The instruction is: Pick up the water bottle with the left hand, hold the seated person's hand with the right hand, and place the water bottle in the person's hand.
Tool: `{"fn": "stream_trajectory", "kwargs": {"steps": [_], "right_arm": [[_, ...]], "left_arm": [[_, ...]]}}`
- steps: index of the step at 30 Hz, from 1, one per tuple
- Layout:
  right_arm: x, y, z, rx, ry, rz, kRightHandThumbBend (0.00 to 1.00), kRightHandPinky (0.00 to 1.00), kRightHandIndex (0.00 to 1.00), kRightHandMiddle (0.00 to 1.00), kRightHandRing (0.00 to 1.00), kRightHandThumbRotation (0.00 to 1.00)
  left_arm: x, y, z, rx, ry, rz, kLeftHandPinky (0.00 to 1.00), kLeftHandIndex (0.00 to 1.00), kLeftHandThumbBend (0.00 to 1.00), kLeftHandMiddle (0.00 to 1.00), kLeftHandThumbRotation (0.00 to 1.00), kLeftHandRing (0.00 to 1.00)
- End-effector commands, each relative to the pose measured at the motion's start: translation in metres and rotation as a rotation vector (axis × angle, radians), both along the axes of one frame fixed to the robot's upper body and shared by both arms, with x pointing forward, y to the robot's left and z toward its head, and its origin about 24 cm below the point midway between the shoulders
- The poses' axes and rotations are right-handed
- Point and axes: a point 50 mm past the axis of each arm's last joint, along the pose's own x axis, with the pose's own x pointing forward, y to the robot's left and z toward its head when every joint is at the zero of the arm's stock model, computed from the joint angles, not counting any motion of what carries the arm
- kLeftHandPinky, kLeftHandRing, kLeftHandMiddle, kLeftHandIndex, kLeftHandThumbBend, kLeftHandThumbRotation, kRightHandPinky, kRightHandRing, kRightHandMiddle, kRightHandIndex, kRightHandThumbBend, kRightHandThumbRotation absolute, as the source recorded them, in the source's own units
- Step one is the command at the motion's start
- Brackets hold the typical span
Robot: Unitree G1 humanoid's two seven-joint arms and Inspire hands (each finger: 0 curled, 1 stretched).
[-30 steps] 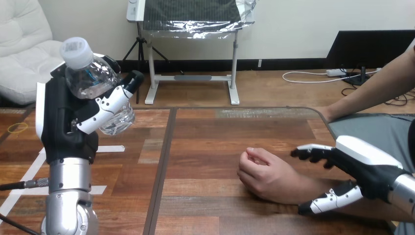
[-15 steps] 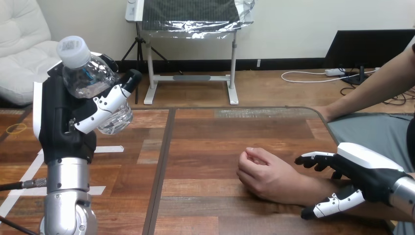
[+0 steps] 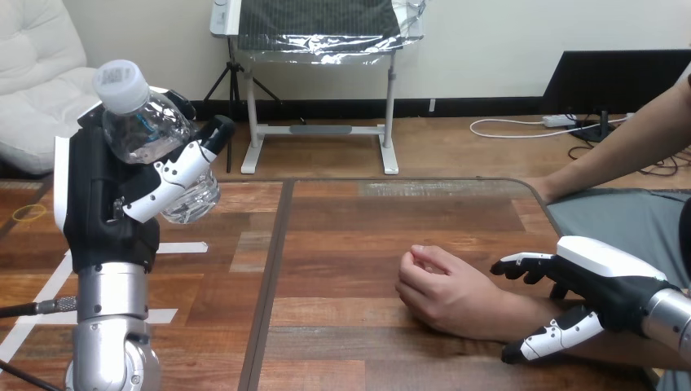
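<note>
Left robot hand: raised over the left side of the desk, fingers and thumb wrapped round the water bottle. The bottle is clear of the desk and tilted, its white cap toward upper left.

Right robot hand: low at the right, unclenched. Fingers reach over the person's wrist, thumb lies on the near side. It straddles the wrist; I see no clamp on it.

Person's hand: resting on the desk near the middle, curled into a loose fist. It is well apart from the bottle.

Risks, as I judge them:
- The fist offers no open palm. A bottle set on it would roll off onto the desk.
- If my right robot hand closes skewed on the wrist, it may pinch or slide up the forearm.
- The bottle has a long way to cross. It is tilted and thin-walled, so a loosening grip could drop it, and a hard squeeze could buckle it.
- If the bottle comes in from the left, my own right fingers over the wrist could crowd it.

Around:
- White tape strips on the desk at the left, and a yellow ring near the far left edge. Both are flat and off the path.
- The person's other arm is at upper right, away from the handover.
- The desk between bottle and fist carries nothing.
</note>
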Motion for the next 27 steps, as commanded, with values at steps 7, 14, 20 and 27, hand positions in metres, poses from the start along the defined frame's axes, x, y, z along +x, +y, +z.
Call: {"fn": "stream_trajectory", "kwargs": {"steps": [7,14,20,27], "right_arm": [[0.015,-0.006,0.007,-0.068,-0.024,-0.028,1.00,0.66,0.87,0.86,0.83,0.45],[0.018,-0.005,0.002,-0.102,0.000,-0.031,1.00,0.64,0.87,0.85,0.82,0.39],[0.021,-0.004,-0.003,-0.112,0.030,-0.039,1.00,0.64,0.86,0.85,0.82,0.36],[0.023,-0.003,-0.010,-0.121,0.061,-0.036,1.00,0.64,0.84,0.83,0.80,0.34]], "left_arm": [[0.002,-0.003,0.021,0.010,-0.096,-0.013,0.13,0.32,0.59,0.25,0.00,0.18],[0.002,-0.002,0.021,0.020,-0.099,-0.010,0.13,0.32,0.58,0.25,0.00,0.18],[0.002,-0.001,0.020,0.015,-0.097,-0.011,0.13,0.32,0.58,0.25,0.00,0.18],[0.002,-0.002,0.021,0.008,-0.095,-0.011,0.13,0.32,0.57,0.25,0.00,0.18]]}}
